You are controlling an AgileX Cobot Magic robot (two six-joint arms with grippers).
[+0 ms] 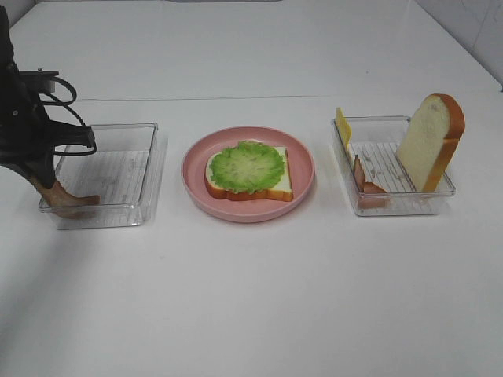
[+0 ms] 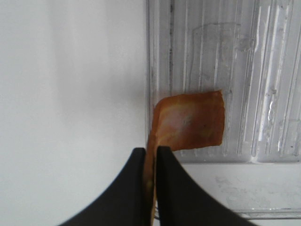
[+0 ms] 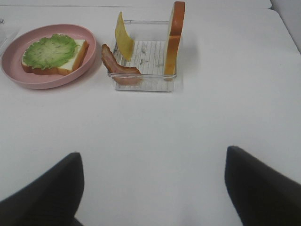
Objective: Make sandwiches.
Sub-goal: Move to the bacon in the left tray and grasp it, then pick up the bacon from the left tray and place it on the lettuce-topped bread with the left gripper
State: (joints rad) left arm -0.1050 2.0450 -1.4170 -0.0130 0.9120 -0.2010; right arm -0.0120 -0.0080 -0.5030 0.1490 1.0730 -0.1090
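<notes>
Far left: the left gripper reaches down into the left clear tray. Its jaws are closed on one edge of a thin orange-brown ham slice. The slice's pinched edge stands up between the jaws at the tray's near-left corner, and the rest lies curled on the ribbed floor.

Centre: a round pink plate sits on the white bench. A bread slice lies flat on it, white face up with the orange-brown crust showing along the near edge. A frilly green lettuce leaf covers most of the bread.

Right: the right clear tray holds three items. A yellow cheese square leans on its far-left corner. A brown bacon strip is propped against the left wall, its end at the near-left corner. A second bread slice stands on edge, leaning at the right side.

The right gripper, seen only in its wrist view, hangs above bare bench on the near side of the right tray. Its jaws are spread wide and hold nothing.
</notes>
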